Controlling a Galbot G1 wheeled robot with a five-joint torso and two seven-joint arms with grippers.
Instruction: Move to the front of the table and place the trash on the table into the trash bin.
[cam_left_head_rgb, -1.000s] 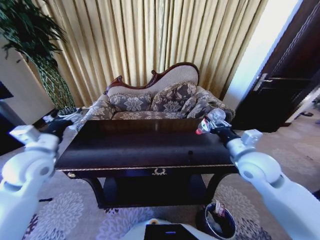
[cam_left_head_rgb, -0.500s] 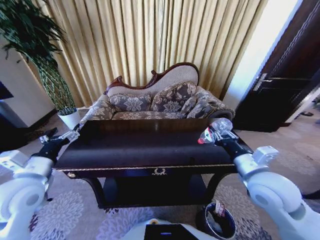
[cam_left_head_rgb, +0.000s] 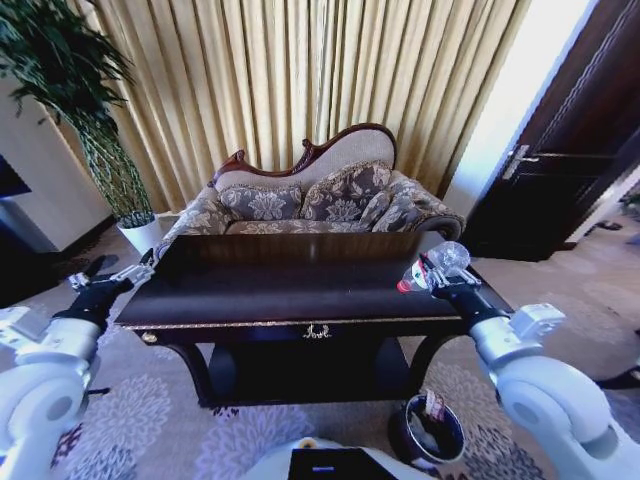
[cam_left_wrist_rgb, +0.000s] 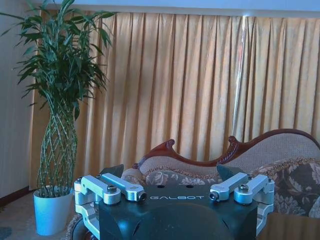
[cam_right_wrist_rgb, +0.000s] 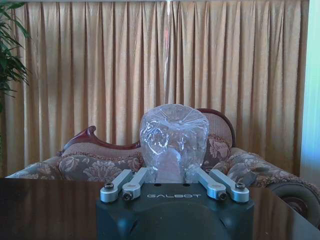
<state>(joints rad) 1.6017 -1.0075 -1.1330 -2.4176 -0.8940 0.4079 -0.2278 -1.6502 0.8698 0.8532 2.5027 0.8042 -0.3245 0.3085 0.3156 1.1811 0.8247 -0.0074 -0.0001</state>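
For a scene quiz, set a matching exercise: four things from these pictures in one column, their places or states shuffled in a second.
Things
1. clear plastic bottle
2. trash bin
3. left hand
4. white plant pot

Places or states
A. on the carpet below the table's front right corner
B. open, holding nothing, by the table's left end
C. gripped in the right hand over the table's right end
D. on the floor left of the sofa

Pairs: 1-C, 2-A, 3-B, 4-D
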